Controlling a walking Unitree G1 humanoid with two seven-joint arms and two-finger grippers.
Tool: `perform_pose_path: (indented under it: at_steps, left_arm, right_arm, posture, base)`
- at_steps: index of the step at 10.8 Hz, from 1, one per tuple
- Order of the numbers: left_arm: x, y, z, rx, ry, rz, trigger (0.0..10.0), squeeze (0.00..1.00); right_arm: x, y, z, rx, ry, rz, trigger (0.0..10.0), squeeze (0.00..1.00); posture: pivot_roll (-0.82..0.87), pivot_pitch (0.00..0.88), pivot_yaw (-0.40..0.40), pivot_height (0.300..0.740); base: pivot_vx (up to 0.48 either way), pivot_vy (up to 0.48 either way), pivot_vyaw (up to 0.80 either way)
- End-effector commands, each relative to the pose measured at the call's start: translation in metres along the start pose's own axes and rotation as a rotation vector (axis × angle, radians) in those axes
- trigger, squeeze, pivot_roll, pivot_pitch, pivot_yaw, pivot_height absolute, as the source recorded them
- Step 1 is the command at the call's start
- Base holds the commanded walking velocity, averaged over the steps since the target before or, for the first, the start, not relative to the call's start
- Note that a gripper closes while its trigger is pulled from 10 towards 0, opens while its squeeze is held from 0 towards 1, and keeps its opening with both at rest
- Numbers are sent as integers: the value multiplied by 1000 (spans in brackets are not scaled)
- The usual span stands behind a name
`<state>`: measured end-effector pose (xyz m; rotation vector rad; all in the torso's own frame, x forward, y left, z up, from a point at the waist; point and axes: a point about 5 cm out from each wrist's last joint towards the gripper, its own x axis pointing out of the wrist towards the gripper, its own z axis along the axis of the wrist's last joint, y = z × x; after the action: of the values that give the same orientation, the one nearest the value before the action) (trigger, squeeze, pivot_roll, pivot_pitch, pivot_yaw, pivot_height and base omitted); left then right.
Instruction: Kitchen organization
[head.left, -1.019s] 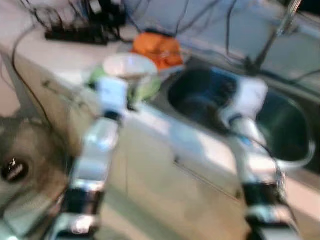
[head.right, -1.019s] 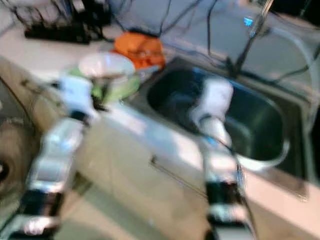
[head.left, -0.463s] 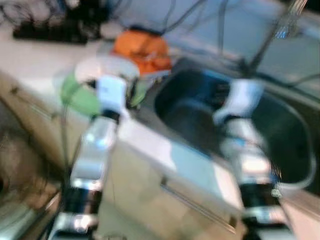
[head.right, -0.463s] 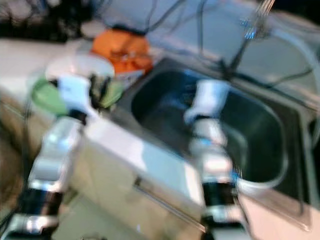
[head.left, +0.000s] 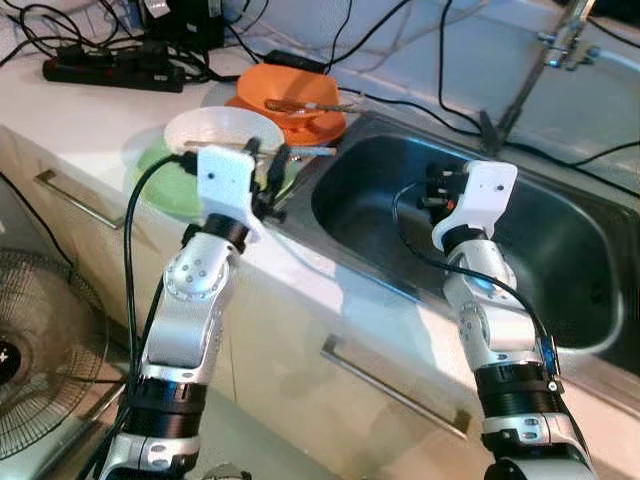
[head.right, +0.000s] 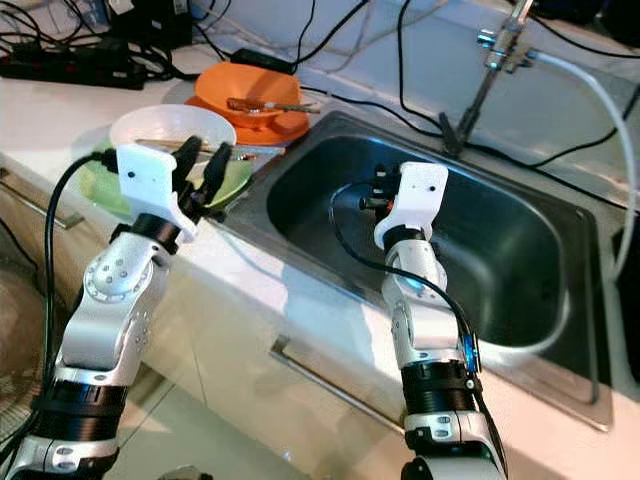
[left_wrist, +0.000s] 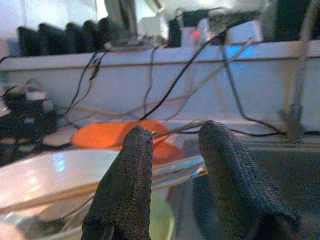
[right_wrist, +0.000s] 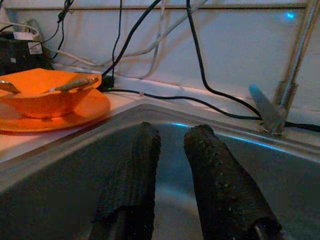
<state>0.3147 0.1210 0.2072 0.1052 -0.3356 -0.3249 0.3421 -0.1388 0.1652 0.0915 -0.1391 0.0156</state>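
Left eye view has sharpened after the blur of a moment ago: the robot has stopped at the counter. Nearest, the left gripper (head.left: 268, 170) hangs, fingers slightly apart and empty, just beside the white bowl (head.left: 222, 130) on the green plate (head.left: 160, 180). The right gripper (head.right: 378, 190), narrowly parted and empty, hovers over the sink (head.left: 570, 260). Farther back sits the orange bowl (head.left: 295, 95), ready for sorting.
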Motion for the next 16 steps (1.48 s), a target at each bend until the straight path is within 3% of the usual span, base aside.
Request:
perform_pose_path:
  at_steps: [1,4,7,9,12,16]
  left_arm:
    - [7,-6,14,28,-29,-68,10000,0]
    - [11,-8,23,401,7,-249,10000,0]
    - [2,-2,9,590,110,-298,10000,0]
    - [-4,7,2,655,176,-279,10000,0]
    - [-2,11,4,691,172,-229,10000,0]
    - [16,13,1,701,181,-213,10000,0]
  right_arm:
    - [2,-3,1,5,-3,-15,10000,0]
    - [2,-4,0,6,-1,-16,10000,0]
    - [3,-4,0,8,0,-15,10000,0]
    - [3,-4,-1,6,3,-14,10000,0]
    - [3,-2,-1,6,2,-7,10000,0]
    - [2,-3,-3,2,4,-12,10000,0]
  posture:
    - [-44,64,-126,740]
    - [-41,64,-127,740]
    - [-40,59,-126,740]
    - [-36,55,-129,740]
    - [-36,47,-129,740]
    - [-42,44,-125,740]
  base:
    - [0,0,0]
    - [0,0,0]
    - [0,0,0]
    - [0,0,0]
    - [0,0,0]
    - [0,0,0]
